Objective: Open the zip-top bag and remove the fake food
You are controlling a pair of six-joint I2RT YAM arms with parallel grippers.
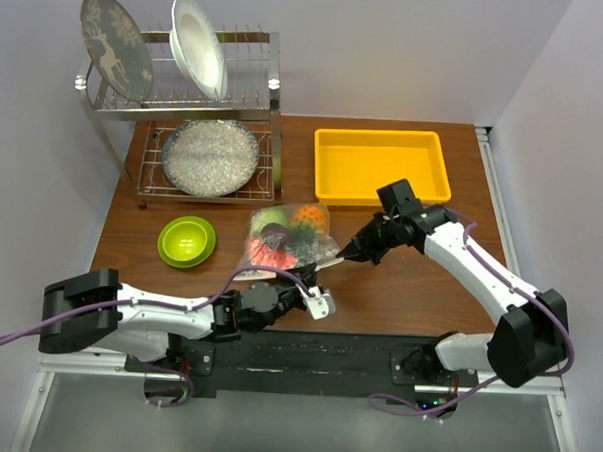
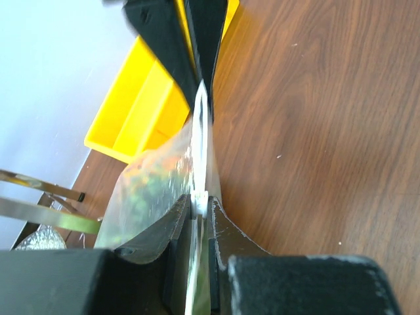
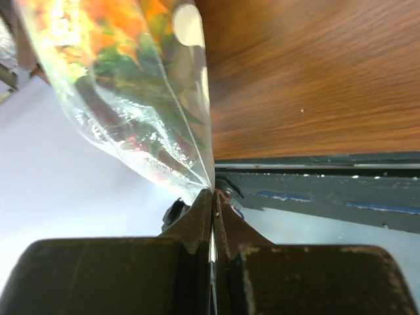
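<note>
Top external view: we see the zip-top bag [image 1: 281, 247] lying on the brown table [image 1: 419, 291] near the middle, just to the right of a green bowl [image 1: 187, 240] and on the near side of a yellow tray [image 1: 379, 165]; the toy fruit [image 1: 293, 229] is inside it, red, orange, green and dark pieces packed together. A dish rack [image 1: 186, 111] with plates stands at the far left. The left claw [image 1: 319, 303] reaches the bag's near right corner; the right claw [image 1: 348, 254] meets the same edge a little farther along. From the left wrist we see the left claw [image 2: 199, 209] clenched on the bag's edge strip, the strip running straight up to the right claw [image 2: 201, 88], which pinches it too, with the tray [image 2: 128, 115] behind. From the right wrist, the right claw [image 3: 214, 195] is clamped on the thin edge of the bag [image 3: 141, 125]; the fruit [image 3: 115, 42] shows only as blurred colours through the plastic, so we cannot tell which pieces they are.
</note>
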